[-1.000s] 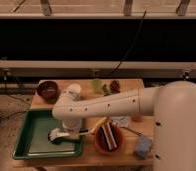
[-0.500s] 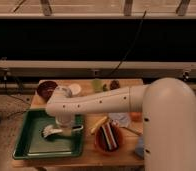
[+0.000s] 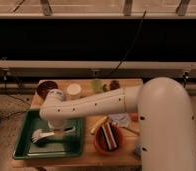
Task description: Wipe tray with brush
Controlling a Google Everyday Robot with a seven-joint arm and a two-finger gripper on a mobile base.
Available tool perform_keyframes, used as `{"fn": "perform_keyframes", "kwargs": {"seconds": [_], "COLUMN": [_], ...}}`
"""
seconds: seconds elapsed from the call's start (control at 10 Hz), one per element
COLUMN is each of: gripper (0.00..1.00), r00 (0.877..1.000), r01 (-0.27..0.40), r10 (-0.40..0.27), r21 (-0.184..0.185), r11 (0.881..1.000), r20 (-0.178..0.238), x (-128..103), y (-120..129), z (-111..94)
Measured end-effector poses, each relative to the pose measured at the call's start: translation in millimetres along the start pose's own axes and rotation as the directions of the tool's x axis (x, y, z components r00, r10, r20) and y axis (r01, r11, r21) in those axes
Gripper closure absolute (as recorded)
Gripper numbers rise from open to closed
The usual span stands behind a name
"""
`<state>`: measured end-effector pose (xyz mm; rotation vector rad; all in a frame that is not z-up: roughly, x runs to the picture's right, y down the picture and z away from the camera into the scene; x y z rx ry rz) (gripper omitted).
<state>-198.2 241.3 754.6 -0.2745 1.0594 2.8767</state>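
The green tray [image 3: 26, 145] lies at the front left of the wooden table. The white brush [image 3: 50, 134] lies low over the tray's floor, its rounded head at the left and its pale handle running right. My gripper [image 3: 55, 125] hangs from the white arm right above the brush handle, over the middle of the tray. The arm hides the gripper's tips and where they meet the handle.
An orange-red bowl [image 3: 109, 141] with dark items stands right of the tray, a yellow piece [image 3: 97, 124] beside it. A dark bowl [image 3: 46, 88], a white cup [image 3: 73, 90] and green items [image 3: 97, 85] stand along the table's back. The table edge runs just in front of the tray.
The arm has swung further left over the tray. The brush has moved left and down across the tray's floor with it.
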Motion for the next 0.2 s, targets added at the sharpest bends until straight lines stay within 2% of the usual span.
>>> {"fn": "perform_keyframes", "kwargs": {"seconds": [0.2], "gripper": [0.94], "r00": [1.000], "r01": [0.019], "r10": [-0.019], "r21": [-0.008], "r11": [1.000], "r20": [-0.020], "x": [0.9], "y": [-1.7], "z": [1.7]}}
